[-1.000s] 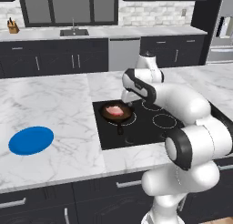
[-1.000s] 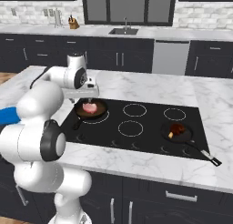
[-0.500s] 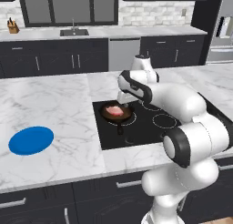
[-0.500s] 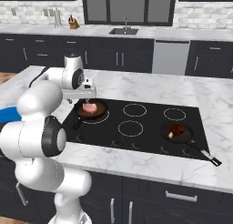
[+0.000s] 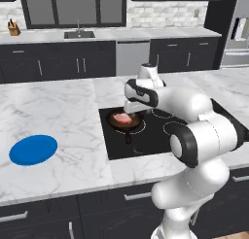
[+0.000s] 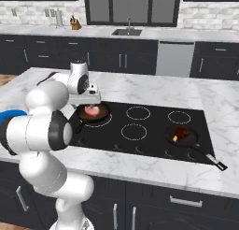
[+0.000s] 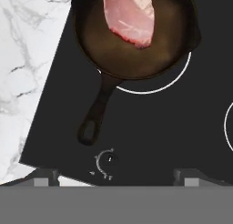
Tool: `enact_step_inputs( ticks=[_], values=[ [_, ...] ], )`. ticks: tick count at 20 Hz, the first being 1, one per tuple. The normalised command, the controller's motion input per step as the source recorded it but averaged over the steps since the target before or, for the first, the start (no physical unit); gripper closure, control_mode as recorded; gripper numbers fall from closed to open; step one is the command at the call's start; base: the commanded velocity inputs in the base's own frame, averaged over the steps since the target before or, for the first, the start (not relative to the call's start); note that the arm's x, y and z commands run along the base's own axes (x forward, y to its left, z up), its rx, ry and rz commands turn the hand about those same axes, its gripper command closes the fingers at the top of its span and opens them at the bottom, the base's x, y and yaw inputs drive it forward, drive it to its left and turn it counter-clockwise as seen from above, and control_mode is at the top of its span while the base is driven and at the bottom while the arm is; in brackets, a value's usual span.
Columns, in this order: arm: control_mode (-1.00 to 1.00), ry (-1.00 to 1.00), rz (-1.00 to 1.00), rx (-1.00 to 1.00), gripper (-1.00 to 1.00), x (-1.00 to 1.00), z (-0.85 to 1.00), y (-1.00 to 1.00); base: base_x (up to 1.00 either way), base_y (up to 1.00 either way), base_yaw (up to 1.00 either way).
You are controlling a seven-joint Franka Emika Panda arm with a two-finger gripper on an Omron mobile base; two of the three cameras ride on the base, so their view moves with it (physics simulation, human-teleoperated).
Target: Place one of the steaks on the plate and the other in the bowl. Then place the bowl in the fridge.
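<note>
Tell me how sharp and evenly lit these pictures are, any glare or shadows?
Left base view: soft, flat light, no glare on the counter. Right base view: equally even. Hand view: blurry, skillet interior dark, pink steak clearly lit.

Flat, even rendered light, faint soft shadows, no glare, slightly blurry low-resolution pictures.

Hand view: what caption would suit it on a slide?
Open hand above a black skillet holding a pink steak on the cooktop.
</note>
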Motion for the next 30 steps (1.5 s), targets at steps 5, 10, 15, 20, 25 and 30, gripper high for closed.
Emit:
enact_step_inputs(
  ticks=[5, 10, 15, 20, 25, 30],
  values=[
    [-1.0, 0.04, 0.0, 0.0, -1.0, 0.38, -0.23, 0.0, 0.0, 0.0, 0.0],
    [-1.0, 0.0, 0.0, 0.0, -1.0, 0.38, -0.3, 0.01, 0.0, 0.0, 0.0],
    [-1.0, 0.0, 0.0, 0.0, -1.0, 0.5, -0.3, 0.0, 0.0, 0.0, 0.0],
    [-1.0, 0.0, 0.0, 0.0, -1.0, 0.51, -0.28, 0.01, 0.0, 0.0, 0.0],
    [-1.0, 0.0, 0.0, 0.0, -1.0, 0.38, -0.27, 0.17, 0.0, 0.0, 0.0],
    [-1.0, 0.0, 0.0, -0.02, -1.0, 0.24, -0.16, 0.15, 0.0, 0.0, 0.0]
  ],
)
